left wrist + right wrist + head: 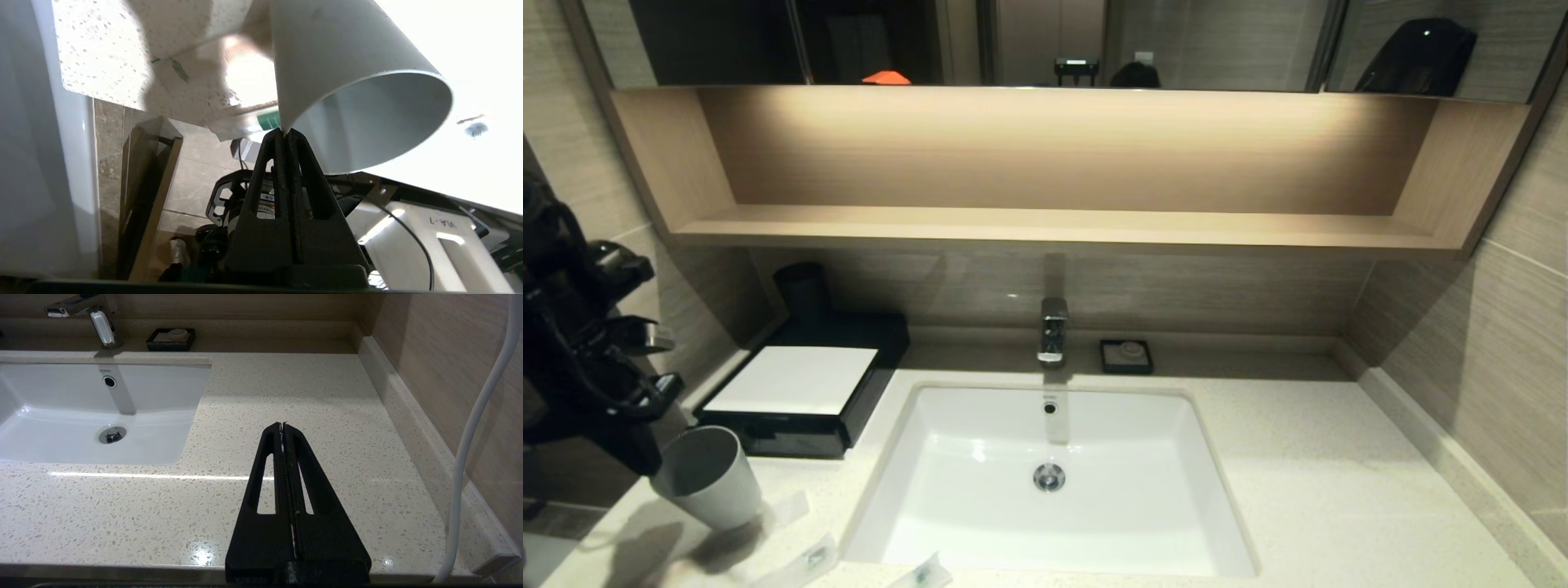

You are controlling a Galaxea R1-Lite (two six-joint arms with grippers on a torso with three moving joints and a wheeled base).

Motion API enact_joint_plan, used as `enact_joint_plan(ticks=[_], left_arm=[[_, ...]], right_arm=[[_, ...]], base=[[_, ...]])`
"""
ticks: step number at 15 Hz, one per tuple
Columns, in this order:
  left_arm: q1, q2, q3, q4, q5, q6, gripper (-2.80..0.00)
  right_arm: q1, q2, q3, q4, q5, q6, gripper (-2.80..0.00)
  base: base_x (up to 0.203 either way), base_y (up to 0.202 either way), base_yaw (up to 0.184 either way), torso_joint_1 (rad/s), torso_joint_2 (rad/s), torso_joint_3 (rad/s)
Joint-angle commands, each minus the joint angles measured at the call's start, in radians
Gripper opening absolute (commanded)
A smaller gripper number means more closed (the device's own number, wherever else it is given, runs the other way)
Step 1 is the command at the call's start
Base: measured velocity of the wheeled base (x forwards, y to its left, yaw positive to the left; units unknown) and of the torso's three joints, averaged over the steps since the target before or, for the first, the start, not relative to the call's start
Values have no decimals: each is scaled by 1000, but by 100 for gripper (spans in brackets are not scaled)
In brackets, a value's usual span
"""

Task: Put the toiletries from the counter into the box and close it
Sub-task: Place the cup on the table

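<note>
Toiletries [813,559] lay in their clear wrappers along the near edge of the counter [1323,457], just beside a grey cup [707,478] and in front of the white basin [1049,457], none of them yet in the box [805,400]. The box sat at the back left corner against the wall, its white top panel flat and its front drawer seemingly pushed in, though the head view was too dark there to be sure.

The left gripper [284,131] hung off the counter's left end, fingers pressed together with the cup's thin wall between them, its tips right at the rim of the cup, which was held tilted with its mouth toward the wrist camera. One packet [179,71] showed beyond the cup on the speckled stone. Judging by that pose, the arm was carrying the cup by its rim.

The right gripper [282,424] hovered over the bare stretch of counter to the right of the basin, clenched on nothing and well apart from any packet, apparently parked. A faucet [1052,331] and a small black soap dish [1125,356] stood behind the basin, clear of the work.
</note>
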Motion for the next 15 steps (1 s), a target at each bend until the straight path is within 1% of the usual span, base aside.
enact_joint_plan(ticks=[1,8,12,15], left_arm=[[35,61,-38,9,-2,-1,-280],[111,134,-84,5,-2,-2,-280],[124,136,-87,1,-1,0,-280],[135,151,-113,9,-10,-2,-280]], right_arm=[[0,0,0,0,1,0,-280],[0,0,0,0,0,0,-280],[0,0,0,0,2,0,-280],[0,0,0,0,1,0,-280]], base=[[0,0,0,0,0,0],[0,0,0,0,0,0],[0,0,0,0,0,0],[0,0,0,0,0,0]])
